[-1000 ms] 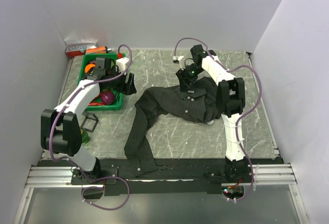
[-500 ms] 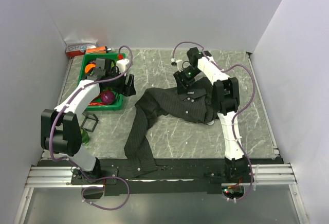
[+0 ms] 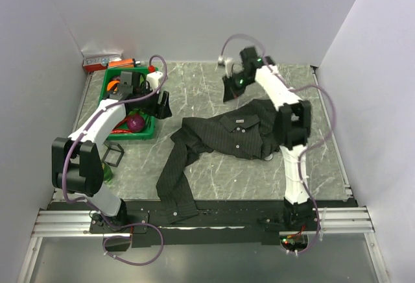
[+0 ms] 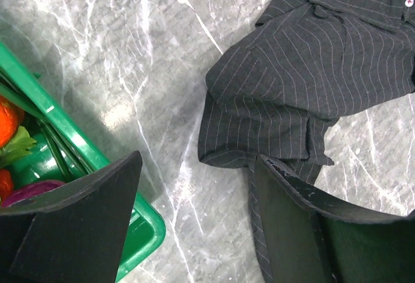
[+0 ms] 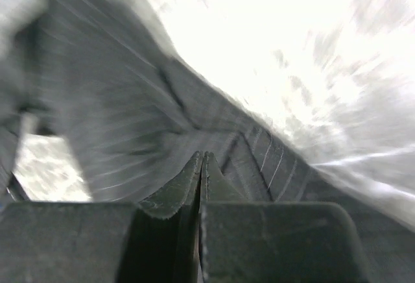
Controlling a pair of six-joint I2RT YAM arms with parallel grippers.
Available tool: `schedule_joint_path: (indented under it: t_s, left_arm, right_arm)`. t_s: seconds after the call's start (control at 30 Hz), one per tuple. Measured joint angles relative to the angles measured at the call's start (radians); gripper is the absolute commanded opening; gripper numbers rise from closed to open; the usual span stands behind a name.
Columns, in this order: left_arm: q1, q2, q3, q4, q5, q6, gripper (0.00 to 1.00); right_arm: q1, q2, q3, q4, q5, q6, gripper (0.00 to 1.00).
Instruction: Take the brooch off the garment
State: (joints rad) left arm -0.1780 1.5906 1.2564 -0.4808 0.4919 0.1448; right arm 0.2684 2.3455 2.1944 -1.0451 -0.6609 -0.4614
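Note:
The garment [image 3: 224, 137], a dark pinstriped shirt, lies spread in the middle of the table, one sleeve trailing toward the near edge. In the left wrist view the garment [image 4: 311, 82] fills the upper right, and a tiny red speck [image 4: 408, 0] near its collar looks like the brooch. My right gripper [image 3: 231, 89] hangs above the table just beyond the collar, clear of the cloth. Its jaws [image 5: 203, 156] are pressed together and nothing shows between them, with blurred pinstripe cloth behind. My left gripper [image 3: 161, 105] stands open beside the basket, and its jaws [image 4: 198, 166] are wide over bare table.
A green basket [image 3: 110, 75] holding fruit and vegetables sits at the far left, and its rim [image 4: 65, 134] lies under my left finger. A red and white box [image 3: 100, 61] lies behind it. A black square frame [image 3: 113, 156] rests near the left arm. White walls enclose the table.
My right gripper has shut and pulled up and back from the collar toward the far side. The collar lies flat and uncovered now. The left arm has not moved.

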Motion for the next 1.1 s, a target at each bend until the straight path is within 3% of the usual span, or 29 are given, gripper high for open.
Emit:
schedule_joint_path:
  t_s: [0.1, 0.13, 0.17, 0.2, 0.27, 0.43, 0.73, 1.1]
  left_arm:
    - [0.000, 0.012, 0.007, 0.006, 0.001, 0.000, 0.76]
    - [0.000, 0.019, 0.009, 0.006, 0.001, 0.000, 0.76]
    - [0.000, 0.026, 0.010, 0.005, 0.002, 0.000, 0.76]
    - [0.000, 0.031, 0.012, 0.006, 0.002, 0.000, 0.76]
    - [0.000, 0.045, 0.019, 0.005, 0.006, -0.002, 0.76]
    - [0.000, 0.054, 0.035, 0.005, 0.008, -0.004, 0.76]
    - [0.000, 0.039, 0.019, 0.013, 0.006, -0.010, 0.76]
    - [0.000, 0.005, -0.026, 0.012, 0.005, -0.017, 0.76]
  right_arm:
    - [-0.005, -0.172, -0.024, 0.103, -0.034, 0.051, 0.00]
    - [-0.007, -0.238, -0.024, 0.141, -0.043, 0.066, 0.10]
    - [-0.009, -0.302, -0.023, 0.177, -0.048, 0.082, 0.40]
    - [-0.009, -0.345, -0.021, 0.198, -0.048, 0.095, 0.51]
    - [-0.009, -0.422, -0.019, 0.233, -0.034, 0.117, 0.59]
    - [-0.002, -0.417, -0.100, 0.267, 0.045, 0.121, 0.57]
    - [0.041, -0.060, -0.195, 0.103, 0.175, 0.035, 0.60]
    - [0.111, -0.034, -0.203, 0.049, 0.232, 0.025, 0.63]
